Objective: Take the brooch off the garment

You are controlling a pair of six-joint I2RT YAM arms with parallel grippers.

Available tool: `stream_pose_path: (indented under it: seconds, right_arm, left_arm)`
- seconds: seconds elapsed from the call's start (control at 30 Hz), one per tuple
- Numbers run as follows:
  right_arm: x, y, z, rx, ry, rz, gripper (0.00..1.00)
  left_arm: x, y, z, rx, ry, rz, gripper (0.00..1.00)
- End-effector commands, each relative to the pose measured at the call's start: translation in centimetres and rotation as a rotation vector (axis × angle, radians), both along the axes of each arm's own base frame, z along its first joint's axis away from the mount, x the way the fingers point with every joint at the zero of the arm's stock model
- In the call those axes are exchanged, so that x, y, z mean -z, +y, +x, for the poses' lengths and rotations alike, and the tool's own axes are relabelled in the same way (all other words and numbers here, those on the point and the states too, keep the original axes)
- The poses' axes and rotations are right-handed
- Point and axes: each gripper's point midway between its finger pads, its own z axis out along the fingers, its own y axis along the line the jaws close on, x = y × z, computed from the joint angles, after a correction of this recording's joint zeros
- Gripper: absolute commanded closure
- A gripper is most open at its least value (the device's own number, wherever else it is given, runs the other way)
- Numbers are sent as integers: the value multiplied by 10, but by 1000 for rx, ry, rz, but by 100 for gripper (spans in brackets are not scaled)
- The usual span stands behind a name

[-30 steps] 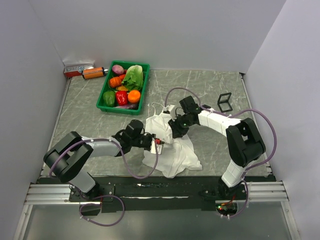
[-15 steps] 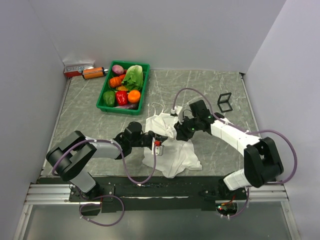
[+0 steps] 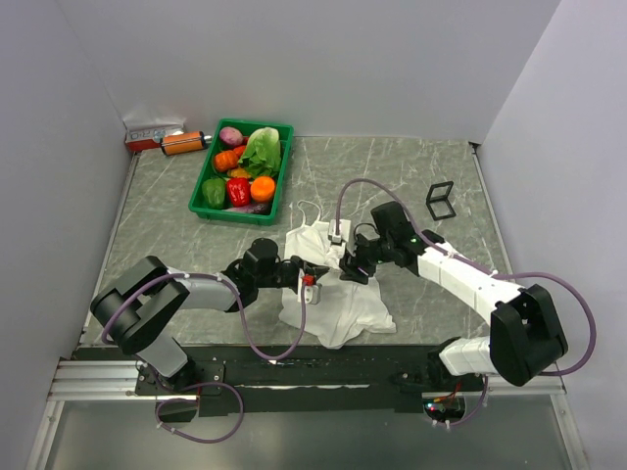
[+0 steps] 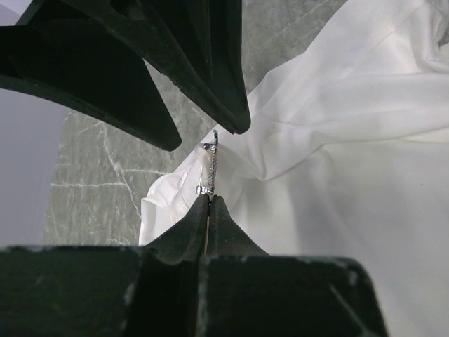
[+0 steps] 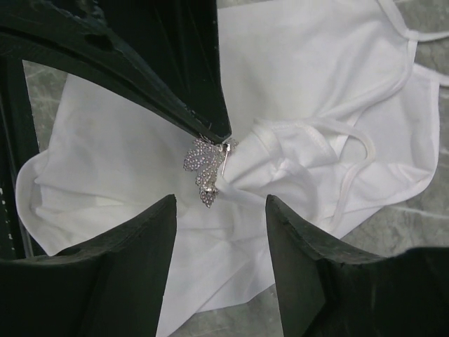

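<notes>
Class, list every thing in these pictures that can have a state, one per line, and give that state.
left gripper, shut on the brooch.
right gripper, open, close to the brooch, holding nothing.
brooch, pinched by its edge, apparently pinned to a raised fold of cloth.
garment, crumpled on the table, one fold lifted.
green basket, full of vegetables.

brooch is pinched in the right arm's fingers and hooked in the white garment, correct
No, the left gripper pinches the brooch, hooked in the white garment. The left wrist view shows its own fingers shut on the brooch's edge; the right gripper is open.
</notes>
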Motion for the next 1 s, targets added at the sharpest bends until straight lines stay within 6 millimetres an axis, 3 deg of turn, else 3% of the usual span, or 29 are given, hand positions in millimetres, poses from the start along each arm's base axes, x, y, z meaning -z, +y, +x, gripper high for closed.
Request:
stream_pose_path:
  seconds: [0.0,0.17,0.5,0.7,0.83,0.97]
  right_arm:
    - [-16,13,2,-116,-141,37,39]
    - [-12,19,-3,-153,-152,27,40]
    - [-3,27,-5,-173,-122,1,54]
    - [-1,28,-10,-192,-117,-3,57]
    - [1,29,-8,-183,-122,-6,57]
    - [5,27,-3,-161,-135,-24,52]
  left_arm:
    - [-11,-6,0,21,-20,-36,99]
    - [-12,-6,1,13,-15,-42,99]
    - [-14,-4,2,-5,-12,-48,99]
    - [-17,-5,3,-10,-14,-61,99]
    - [-19,-5,6,-23,-24,-66,99]
    - [-17,-5,5,-18,-17,-64,99]
